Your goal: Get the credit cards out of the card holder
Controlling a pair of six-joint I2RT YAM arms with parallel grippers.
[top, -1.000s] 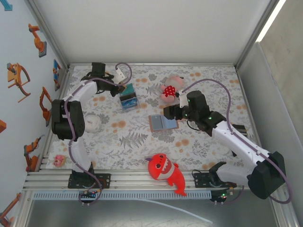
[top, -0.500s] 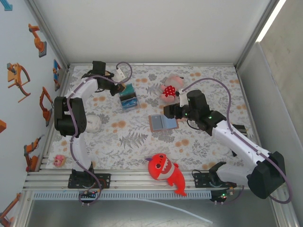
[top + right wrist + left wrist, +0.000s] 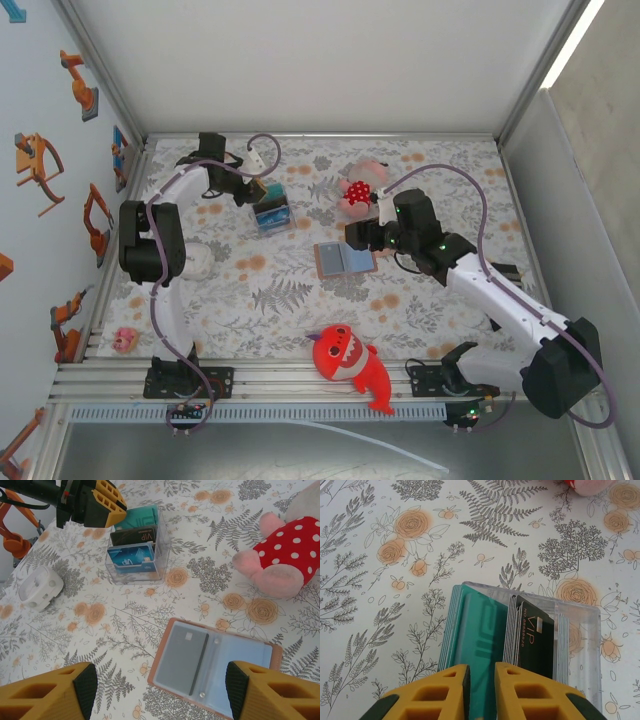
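- The card holder (image 3: 240,667) is lying flat open around the middle of the flowery table (image 3: 125,615). It has a tan rim with blue-grey clear sleeves facing up.
- We can see a greyish card (image 3: 186,655) through its left-hand sleeve, so that one's tucked inside the holder.
- The right jaws hang well above the holder, spread wide with nothing between them, so they're fully released. Their yellow fingers (image 3: 55,692) sit in the bottom corners of the right wrist view, one on each side of the holder.
- A bunch of credit cards (image 3: 132,537) stand on edge in a clear box (image 3: 162,550) toward the far left of the table, well apart from the holder. There's a teal stack at the back, a black "VIP" stack in the middle and a blue "VIP" one in front.
- The left jaws are right over the teal stack. Their fingers (image 3: 445,692) are parted just a crack and teal shows through the gap. They look released to us, not clamped on any card.
- A pink plush in a red polka-dot outfit (image 3: 290,545) sits near the holder on its far side.
- A red shark plush (image 3: 350,365) lies at the near edge between the two arm bases.
- A white round gadget (image 3: 40,585) sits on the table to the left, nearer to us than the box.
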